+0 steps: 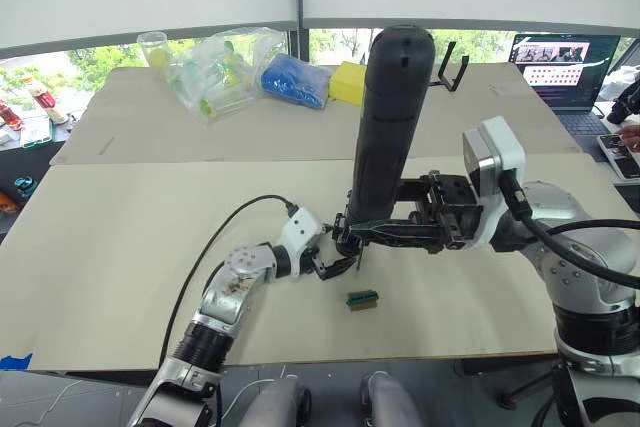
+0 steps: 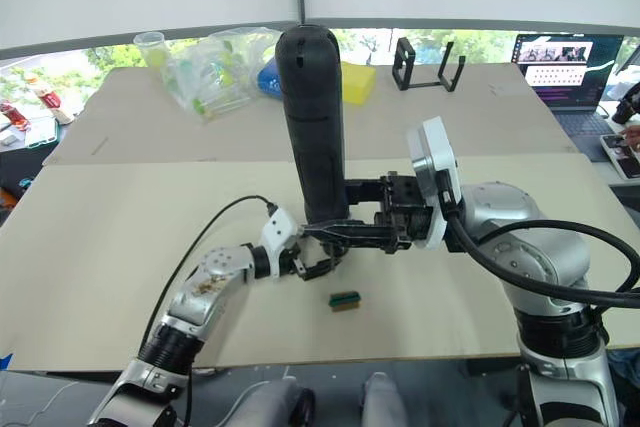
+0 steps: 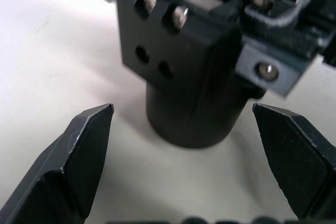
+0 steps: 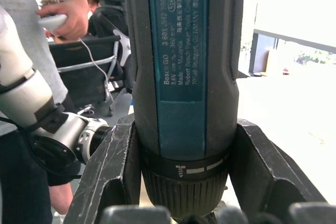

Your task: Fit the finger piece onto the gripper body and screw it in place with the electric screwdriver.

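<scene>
R gripper (image 2: 322, 228) is clamped on the thick dark blue-black cylindrical electric screwdriver (image 1: 388, 127), fingers pinching its lower collar from both sides; the right wrist view shows the pads (image 4: 116, 171) tight against the barrel just above the ribbed chuck. Driver stands near upright, rounded end up, bit end down.

Right at the driver's foot, touching or nearly so, sits the small black mechanical gripper body (image 3: 191, 77): round stubby base on the pale table (image 1: 120, 247), blocky head w/ two screws and two empty holes facing the L wrist cam. L gripper (image 1: 335, 265) is at the driver's base on the side away from the R arm, fingers spread wide, one either side of the body's base, not touching it. The bit tip itself is too small to make out, so can't say if it's seated in a screw.

Finger piece: can't pick out a flat black wedge separately; maybe already on the body, can't tell. A small green block (image 1: 362, 298) lies just in front of the driver's foot, apart from both grippers.

Step in hand, by my read: the screwing stage, driver brought to the body, L gripper set to brace it. Next move prob calls for closing L fingers on the base so it can't spin, then lining the bit square over a screw head and pressing down before running the driver. Risk: unbraced body twists or slides.
</scene>
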